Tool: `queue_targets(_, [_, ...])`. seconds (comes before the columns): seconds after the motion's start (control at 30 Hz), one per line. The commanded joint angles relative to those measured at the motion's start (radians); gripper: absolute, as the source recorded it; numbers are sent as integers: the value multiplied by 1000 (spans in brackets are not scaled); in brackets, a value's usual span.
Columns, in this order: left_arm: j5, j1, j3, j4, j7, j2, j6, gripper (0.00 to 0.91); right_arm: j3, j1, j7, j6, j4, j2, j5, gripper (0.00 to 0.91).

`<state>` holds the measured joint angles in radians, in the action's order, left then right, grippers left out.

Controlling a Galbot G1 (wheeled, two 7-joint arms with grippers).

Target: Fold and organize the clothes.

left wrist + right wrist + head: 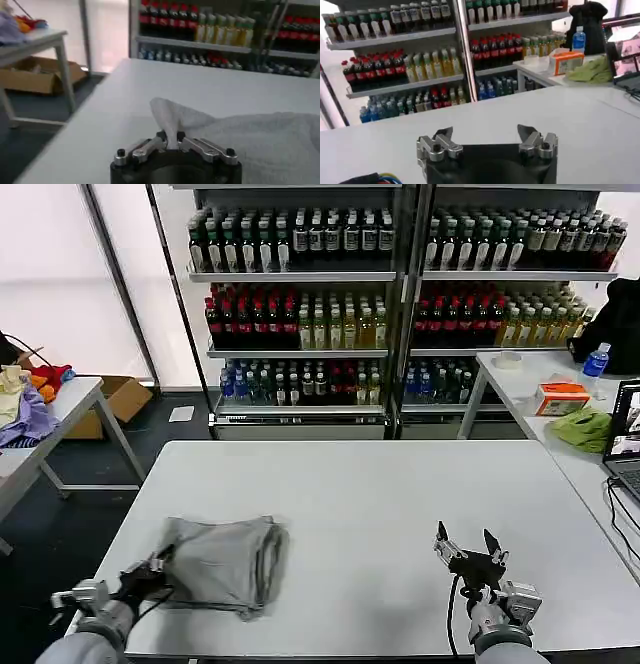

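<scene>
Shirt of light grey cotton lies folded in a soft bundle on the white table, at the near left part, close to the front edge. My left gripper is at the shirt's left corner, and its fingers are pressed together on a raised fold of the cloth. My right gripper stands above the bare table at the near right, well apart from the shirt, its fingers spread wide with nothing between them. Behind the table are shelves with bottles.
</scene>
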<state>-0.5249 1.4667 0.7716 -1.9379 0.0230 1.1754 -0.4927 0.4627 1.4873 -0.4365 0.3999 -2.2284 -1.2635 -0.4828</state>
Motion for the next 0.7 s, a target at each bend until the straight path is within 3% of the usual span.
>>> queue_targets(0.03, [-118,84,427,-23,-1,-200,-11,0,-22,-15,0,1,4,3,-5,907])
queue_targets(0.33, [-101,92,428,-62,14,-214,-8,0,-4,-5,0,4,-17,21,-24,907])
queue_targets(0.6, [-58,81,309,-128,8,-124,-2,0,24,17,1,3,-30,22,-26,907])
queue_targets(0.7, [-32,96,224,-205,-7,-51,4,0,36,12,-2,6,-20,9,-23,907])
